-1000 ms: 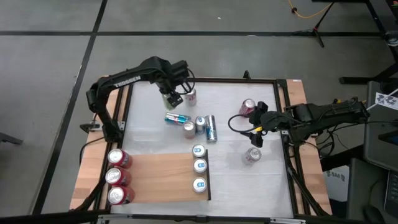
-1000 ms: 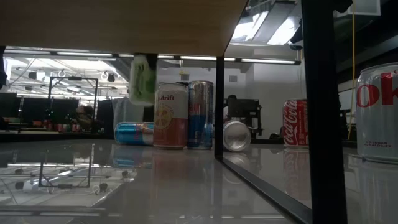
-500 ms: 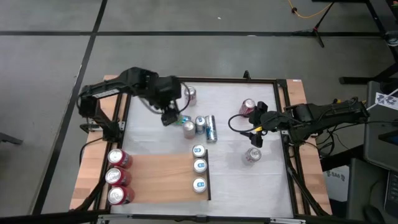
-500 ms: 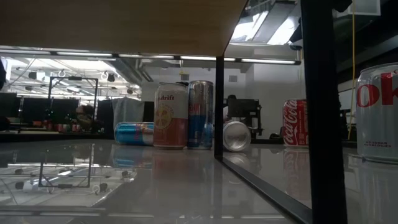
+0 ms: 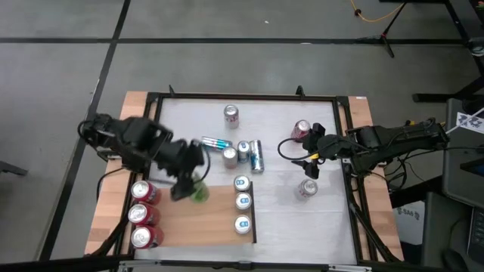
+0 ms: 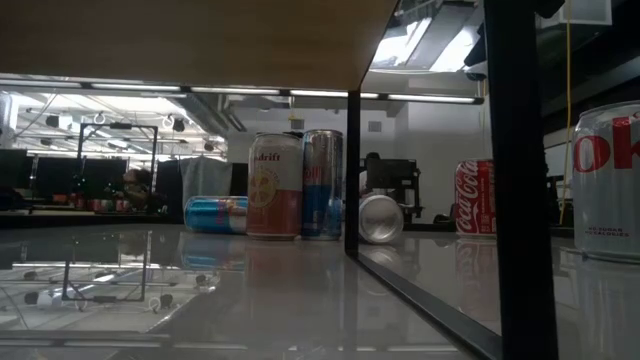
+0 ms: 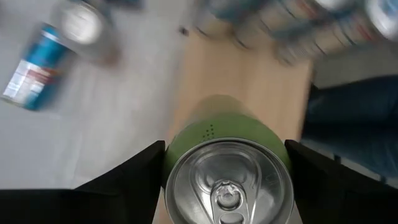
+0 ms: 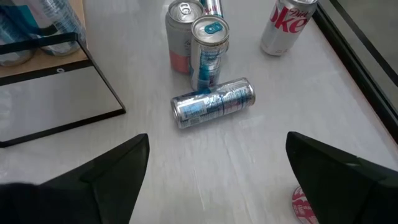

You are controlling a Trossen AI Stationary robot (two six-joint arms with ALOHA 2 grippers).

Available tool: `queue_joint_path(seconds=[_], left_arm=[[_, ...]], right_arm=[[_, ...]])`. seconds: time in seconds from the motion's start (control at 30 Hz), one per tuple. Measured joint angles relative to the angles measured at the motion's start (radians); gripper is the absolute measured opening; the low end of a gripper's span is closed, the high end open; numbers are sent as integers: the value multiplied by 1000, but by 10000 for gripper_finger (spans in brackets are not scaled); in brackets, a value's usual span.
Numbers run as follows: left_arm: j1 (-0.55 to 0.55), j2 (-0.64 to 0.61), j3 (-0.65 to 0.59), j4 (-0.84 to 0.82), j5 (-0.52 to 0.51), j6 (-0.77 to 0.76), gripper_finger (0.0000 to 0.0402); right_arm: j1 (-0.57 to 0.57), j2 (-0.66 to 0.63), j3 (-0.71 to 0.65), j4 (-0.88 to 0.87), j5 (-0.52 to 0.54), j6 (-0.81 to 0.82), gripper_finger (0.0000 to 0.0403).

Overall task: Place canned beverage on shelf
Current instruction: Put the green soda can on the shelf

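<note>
Squarely between left jaws (clamped): green can (image 7: pixel 226 163)

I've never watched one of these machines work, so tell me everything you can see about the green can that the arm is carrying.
The green can is a light-green drink can with a shiny silver top and an unopened pull tab. It sits upright between the left gripper's two dark fingers, which press its sides. From above, it hangs at the far edge of the wooden shelf, between the red cans and the blue-topped ones.
</note>
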Motion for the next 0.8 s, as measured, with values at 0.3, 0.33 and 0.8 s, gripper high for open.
queue_joint_path(seconds=[0.3,0.33,0.8], left_arm=[[-284,11,0,0,-84,-207,272],[-311,17,0,0,-91,-229,271],[-472,121,-1,1,-114,-304,271]], right_arm=[[0,0,0,0,0,1,367],[0,0,0,0,0,1,367],[1,0,0,0,-1,92,367]])
